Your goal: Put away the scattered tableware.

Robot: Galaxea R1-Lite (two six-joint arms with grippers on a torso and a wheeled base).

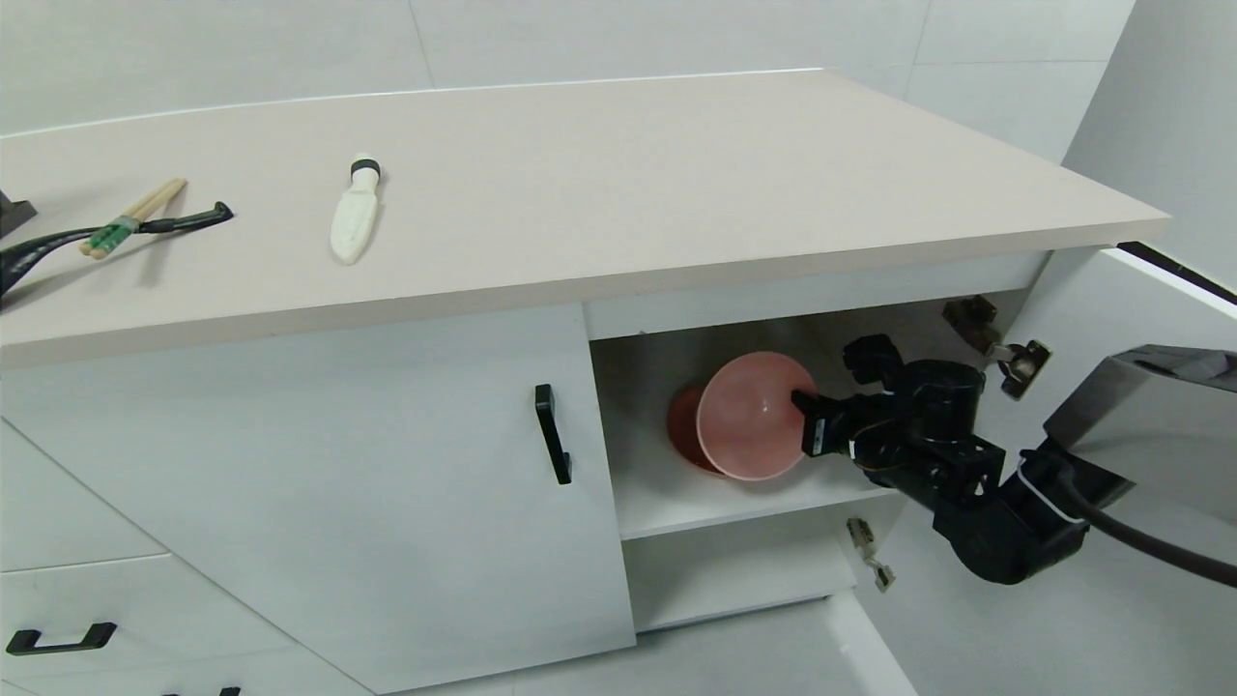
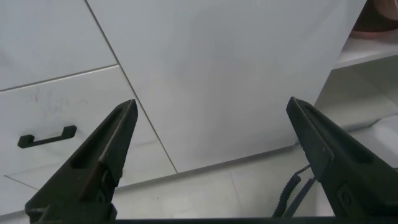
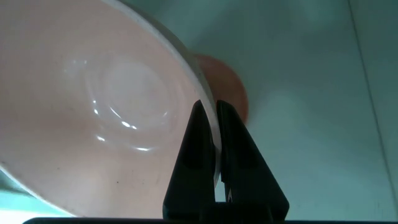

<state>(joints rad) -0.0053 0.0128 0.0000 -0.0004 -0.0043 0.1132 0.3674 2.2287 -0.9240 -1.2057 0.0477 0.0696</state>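
A pink bowl (image 1: 749, 416) stands tilted on edge inside the open cabinet, just above its upper shelf (image 1: 715, 507). My right gripper (image 1: 807, 411) is shut on the bowl's rim. In the right wrist view the fingers (image 3: 186, 155) pinch the pale rim of the pink bowl (image 3: 93, 106). A darker red bowl (image 1: 684, 430) (image 3: 227, 78) sits behind it on the shelf. On the countertop at far left lie wooden chopsticks (image 1: 130, 217), and beside them a cream knife (image 1: 356, 213) with a black collar. My left gripper (image 2: 211, 106) hangs open, low before the closed cabinet door.
A black long-handled utensil lies on the counter by the chopsticks. The closed door has a black handle (image 1: 553, 433). The open door (image 1: 1111, 619) swings out at right, behind my right arm. Drawers with a black handle (image 1: 60, 638) lie at lower left.
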